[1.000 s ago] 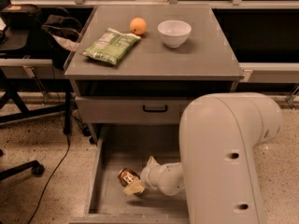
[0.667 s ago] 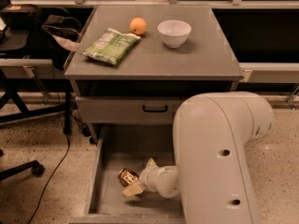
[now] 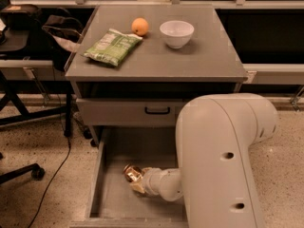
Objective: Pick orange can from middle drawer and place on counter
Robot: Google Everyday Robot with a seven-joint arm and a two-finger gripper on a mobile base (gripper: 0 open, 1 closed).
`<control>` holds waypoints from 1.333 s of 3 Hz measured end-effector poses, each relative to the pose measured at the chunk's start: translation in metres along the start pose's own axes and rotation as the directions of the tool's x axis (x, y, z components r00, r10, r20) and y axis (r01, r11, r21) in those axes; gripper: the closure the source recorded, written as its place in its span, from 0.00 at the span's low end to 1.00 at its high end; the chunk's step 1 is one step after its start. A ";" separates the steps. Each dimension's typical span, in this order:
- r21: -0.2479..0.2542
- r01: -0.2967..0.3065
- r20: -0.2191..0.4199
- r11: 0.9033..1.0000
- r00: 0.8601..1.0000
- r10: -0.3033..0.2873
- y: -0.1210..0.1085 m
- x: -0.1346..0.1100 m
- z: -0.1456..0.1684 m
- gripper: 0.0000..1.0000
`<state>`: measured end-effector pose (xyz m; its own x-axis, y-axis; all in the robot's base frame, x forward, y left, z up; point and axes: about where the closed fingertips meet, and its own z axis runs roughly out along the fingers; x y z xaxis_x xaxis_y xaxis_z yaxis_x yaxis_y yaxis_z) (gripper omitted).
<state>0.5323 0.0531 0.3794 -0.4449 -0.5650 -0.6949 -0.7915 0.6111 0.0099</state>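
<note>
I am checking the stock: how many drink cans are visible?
1. The orange can is in the open middle drawer, left of centre, at the gripper. The arm hides part of the drawer, so more may exist.

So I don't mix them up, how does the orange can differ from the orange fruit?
The orange can is shiny, metallic; the orange fruit matte, round. The can is in the middle drawer at the gripper; the fruit sits on the counter. Both are small, orange-toned.

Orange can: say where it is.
In the camera view, the orange can is low, left of centre, on the middle drawer floor, with the pincer right beside it.
</note>
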 end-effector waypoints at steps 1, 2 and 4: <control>0.000 0.000 0.000 1.000 1.000 0.000 0.000 0.000 0.000 0.81; 0.000 0.000 0.000 1.000 1.000 0.000 0.000 0.000 0.000 1.00; -0.037 0.034 0.018 0.999 0.999 -0.033 0.007 -0.009 -0.004 1.00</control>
<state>0.5298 0.0605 0.3886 -0.4107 -0.5751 -0.7076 -0.8210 0.5708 0.0126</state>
